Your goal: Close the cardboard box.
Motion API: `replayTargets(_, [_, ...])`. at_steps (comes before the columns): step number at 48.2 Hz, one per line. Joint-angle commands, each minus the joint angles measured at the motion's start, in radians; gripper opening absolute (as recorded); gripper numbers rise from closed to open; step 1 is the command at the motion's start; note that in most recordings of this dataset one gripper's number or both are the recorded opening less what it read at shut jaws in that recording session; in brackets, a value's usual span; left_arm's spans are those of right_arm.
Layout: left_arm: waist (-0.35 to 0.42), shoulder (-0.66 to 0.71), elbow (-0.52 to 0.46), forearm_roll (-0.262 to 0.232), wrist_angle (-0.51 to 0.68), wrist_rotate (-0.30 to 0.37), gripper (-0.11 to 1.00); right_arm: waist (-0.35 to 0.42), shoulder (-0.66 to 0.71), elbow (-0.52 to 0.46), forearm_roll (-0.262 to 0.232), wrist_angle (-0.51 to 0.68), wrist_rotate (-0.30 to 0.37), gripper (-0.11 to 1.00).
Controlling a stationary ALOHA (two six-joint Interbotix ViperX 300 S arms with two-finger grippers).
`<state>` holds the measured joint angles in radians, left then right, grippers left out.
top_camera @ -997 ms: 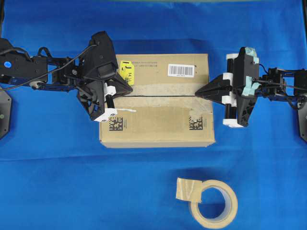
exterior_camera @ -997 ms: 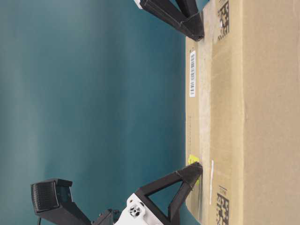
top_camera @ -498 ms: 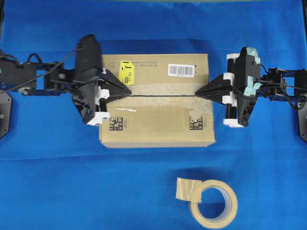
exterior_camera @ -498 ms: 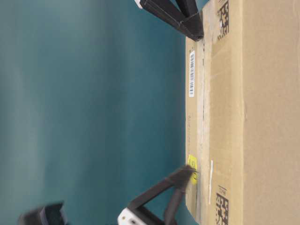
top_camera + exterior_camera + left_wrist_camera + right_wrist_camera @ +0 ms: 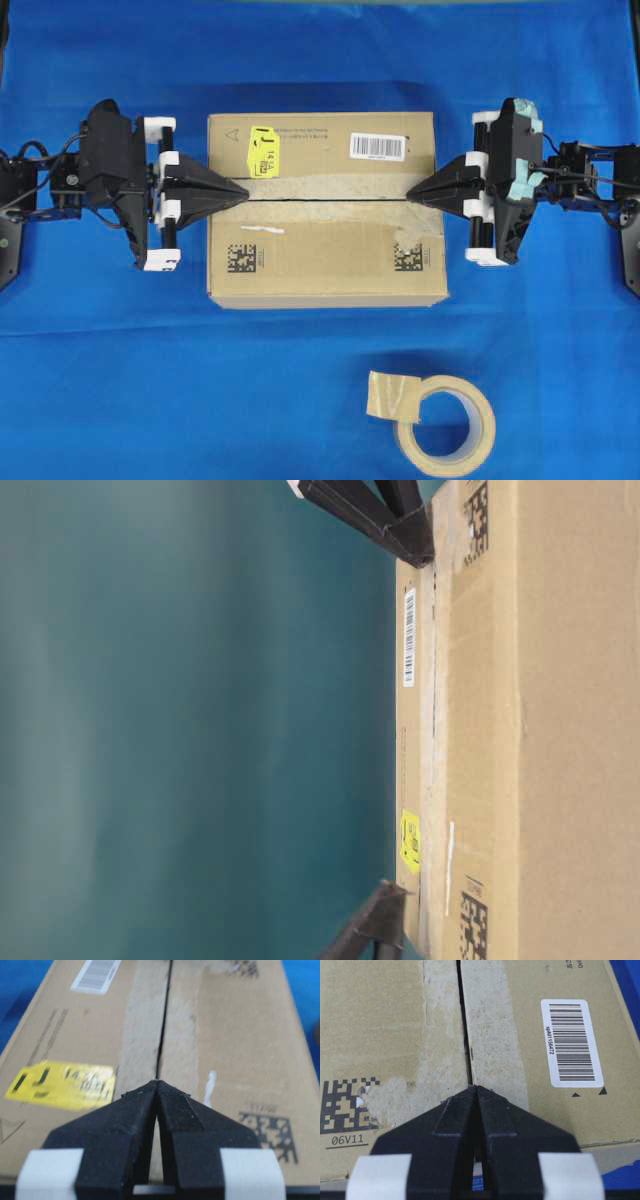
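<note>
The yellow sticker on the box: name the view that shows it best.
The overhead view: the yellow sticker lies whole and sharp on the cardboard box. The left wrist view shows it large but blurred, the table-level view edge-on and small. The right wrist view misses it.

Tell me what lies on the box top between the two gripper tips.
Overhead: between left gripper and right gripper runs only the cardboard box flap seam.

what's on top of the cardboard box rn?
Yellow sticker, barcode label, two QR prints, old tape residue, both shut grippers, left and right, over the seam. Closed flaps hide the inside.
</note>
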<state>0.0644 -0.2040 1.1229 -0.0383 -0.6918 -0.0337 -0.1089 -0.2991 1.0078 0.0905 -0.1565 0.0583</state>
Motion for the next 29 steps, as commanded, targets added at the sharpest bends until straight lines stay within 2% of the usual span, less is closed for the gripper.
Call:
replayTargets(1, [0.003, -0.002, 0.002, -0.002, -0.020, 0.003, 0.00, -0.003, -0.008, -0.006, -0.002, -0.011, -0.002, 0.00])
replayTargets(29, [0.008, 0.086, 0.005, -0.002, -0.048, 0.005, 0.00, -0.003, -0.008, -0.006, -0.002, -0.017, -0.002, 0.00])
